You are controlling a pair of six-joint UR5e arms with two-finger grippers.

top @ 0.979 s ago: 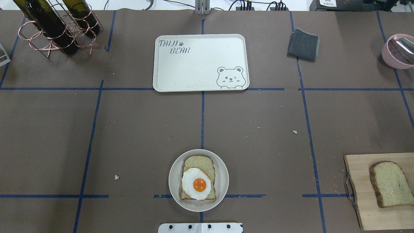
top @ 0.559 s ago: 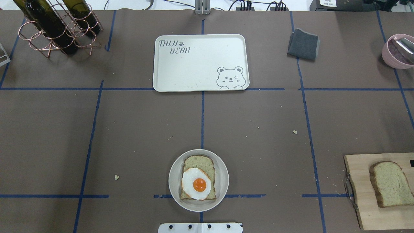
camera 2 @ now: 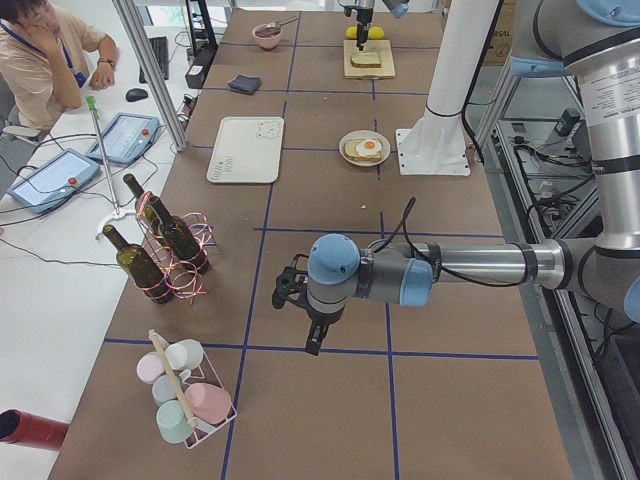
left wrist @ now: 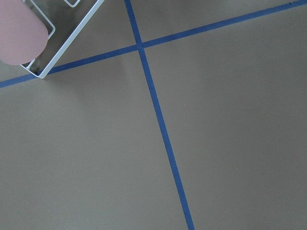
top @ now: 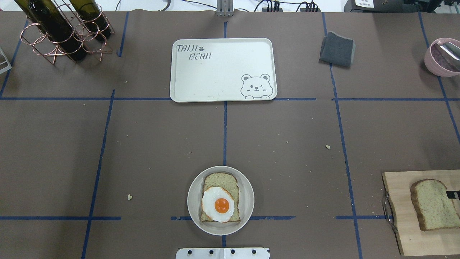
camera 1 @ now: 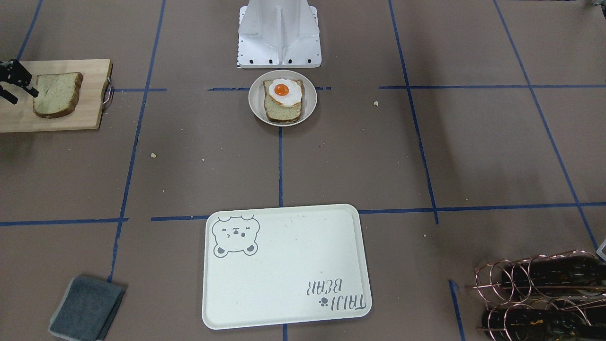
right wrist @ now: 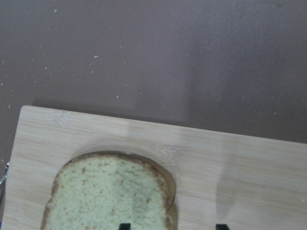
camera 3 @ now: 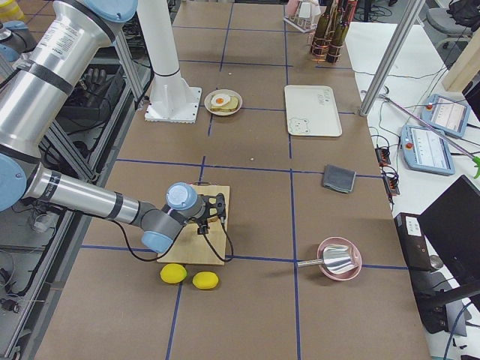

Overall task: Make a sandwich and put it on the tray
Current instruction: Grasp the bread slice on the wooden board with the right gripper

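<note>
The sandwich is half built: one bread slice topped with the fried egg lies in the round plate near the robot's base, and the second slice lies on the wooden cutting board far to the right. The tray sits well apart, across the table. The right gripper hangs over the board with its fingers spread, one tip above that slice's edge. A pink bowl holds a metal scoop; a copper rack holds dark bottles. The left gripper hangs near a cup rack; its fingers are apart.
</note>
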